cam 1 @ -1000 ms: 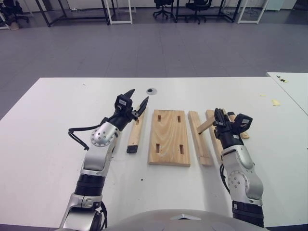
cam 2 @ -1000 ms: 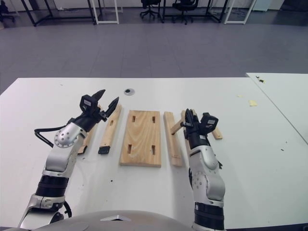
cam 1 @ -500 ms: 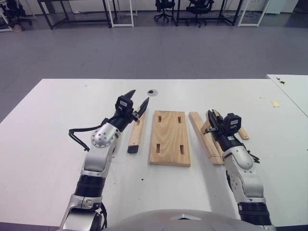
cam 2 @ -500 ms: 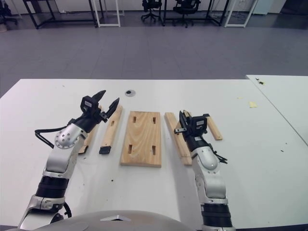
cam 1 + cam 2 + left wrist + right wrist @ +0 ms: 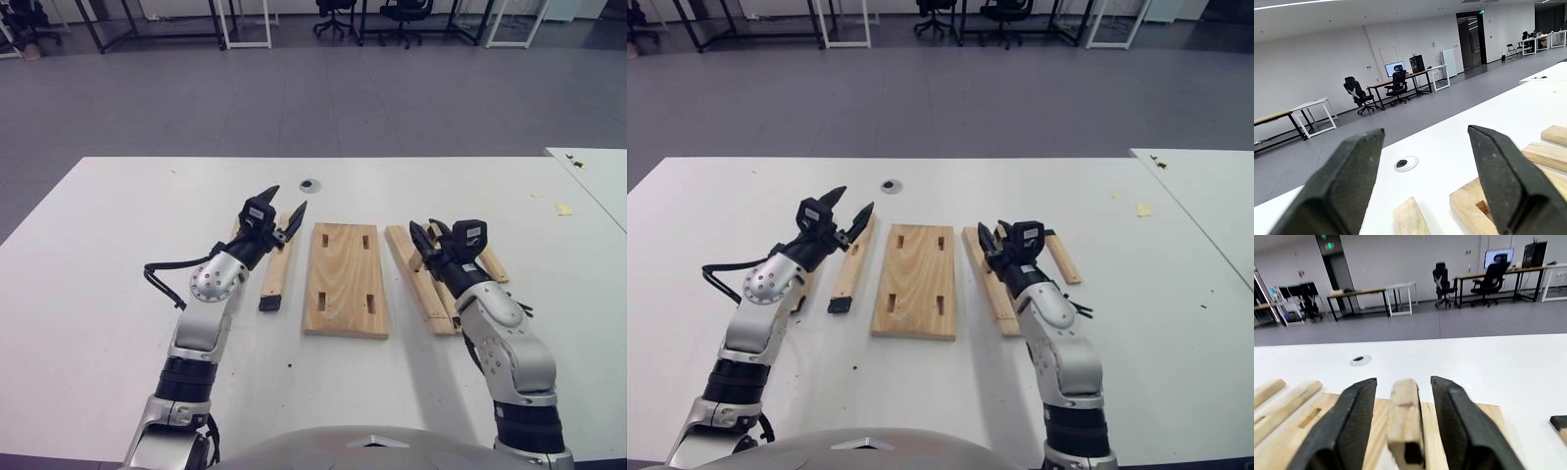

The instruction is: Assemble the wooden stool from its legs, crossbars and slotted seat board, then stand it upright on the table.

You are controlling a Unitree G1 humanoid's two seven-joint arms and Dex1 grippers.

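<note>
L tool (image 5: 285,199) spread over leg (image 5: 275,266); R tool (image 5: 422,231) loosely astride bar (image 5: 1403,421)

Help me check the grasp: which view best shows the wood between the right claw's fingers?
The right wrist view: the wood piece lies inside the right claw, with gaps on either side. In the eye views the claw largely covers it.

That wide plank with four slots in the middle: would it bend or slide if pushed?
Probably stiff: the seat board looks like solid, fairly thick wood. Lying flat on the smooth white table, it would likely slide rather than tip or roll. Its width may make pinching it awkward.
</note>
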